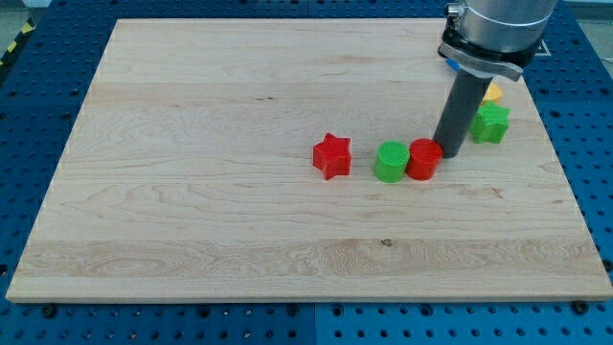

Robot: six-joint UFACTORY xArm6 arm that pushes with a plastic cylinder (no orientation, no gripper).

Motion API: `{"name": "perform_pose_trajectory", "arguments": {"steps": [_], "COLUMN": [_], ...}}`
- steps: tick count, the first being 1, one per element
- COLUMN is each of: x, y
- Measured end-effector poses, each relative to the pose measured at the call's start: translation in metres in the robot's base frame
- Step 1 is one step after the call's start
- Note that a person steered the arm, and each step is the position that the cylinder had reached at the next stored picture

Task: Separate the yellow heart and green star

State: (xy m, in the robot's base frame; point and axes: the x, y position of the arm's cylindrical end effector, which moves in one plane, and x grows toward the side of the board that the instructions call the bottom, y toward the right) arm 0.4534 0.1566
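The green star [492, 124] lies near the board's right edge. The yellow heart [492, 93] sits just above it toward the view's top, touching or nearly touching it, and is mostly hidden behind my rod. My tip [448, 151] rests on the board left of the green star and just right of a red cylinder [423, 159], close to it or touching it.
A green cylinder [391, 161] touches the red cylinder's left side. A red star [332, 155] lies further left. The wooden board [192, 192] sits on a blue perforated table; its right edge runs close to the green star.
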Motion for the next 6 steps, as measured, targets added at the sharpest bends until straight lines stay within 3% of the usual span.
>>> {"name": "perform_pose_trajectory", "arguments": {"steps": [2, 4, 6], "x": [0.007, 0.002, -0.075], "y": [0.006, 0.123, 0.114]}}
